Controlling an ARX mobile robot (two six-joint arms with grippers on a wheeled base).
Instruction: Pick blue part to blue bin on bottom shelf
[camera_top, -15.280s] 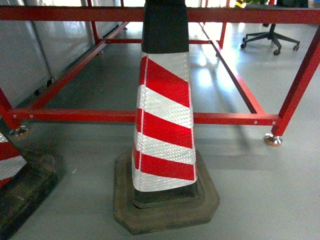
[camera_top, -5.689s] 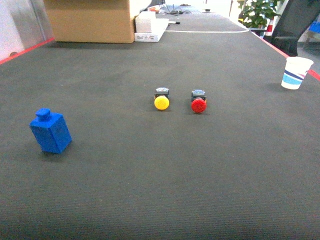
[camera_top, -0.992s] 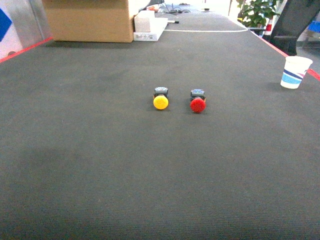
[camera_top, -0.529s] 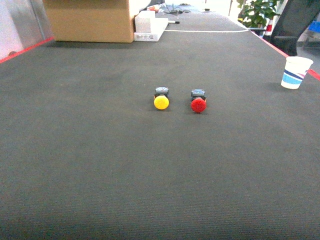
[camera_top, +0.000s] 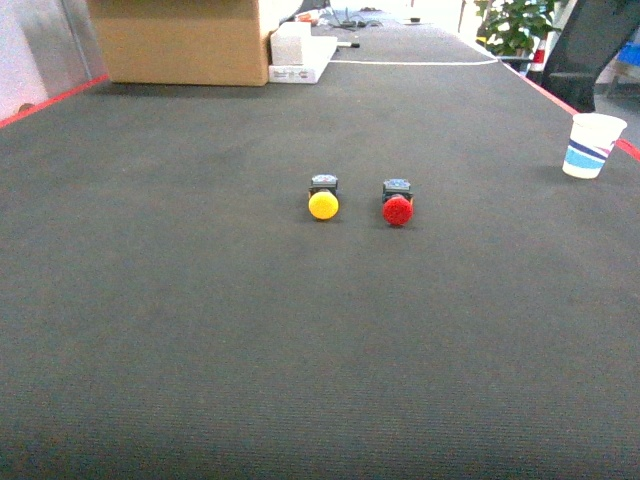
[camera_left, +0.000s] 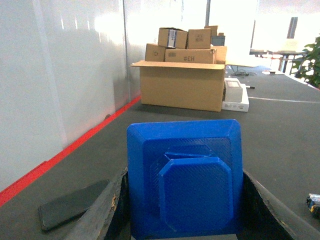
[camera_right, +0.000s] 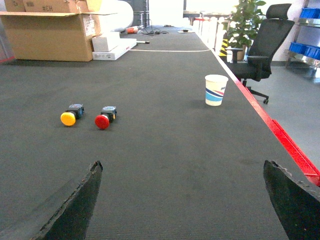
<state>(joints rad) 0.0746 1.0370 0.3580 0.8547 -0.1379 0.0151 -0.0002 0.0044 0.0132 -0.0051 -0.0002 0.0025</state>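
In the left wrist view the blue part (camera_left: 184, 180) fills the near middle; its lower edge runs off the bottom, and it hides most of the left hand (camera_left: 184, 220), whose fingers (camera_left: 107, 210) show only as dark slivers either side. The right hand (camera_right: 187, 205) is cut by the bottom edge. The cardboard box (camera_top: 180, 40) is cropped at the top.

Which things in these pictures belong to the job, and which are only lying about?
Belong to the job:
- blue part, held between the fingers of the left gripper

Only lying about:
- yellow button
- red button
- paper cup
- open cardboard box
- dark phone on the table
- office chair
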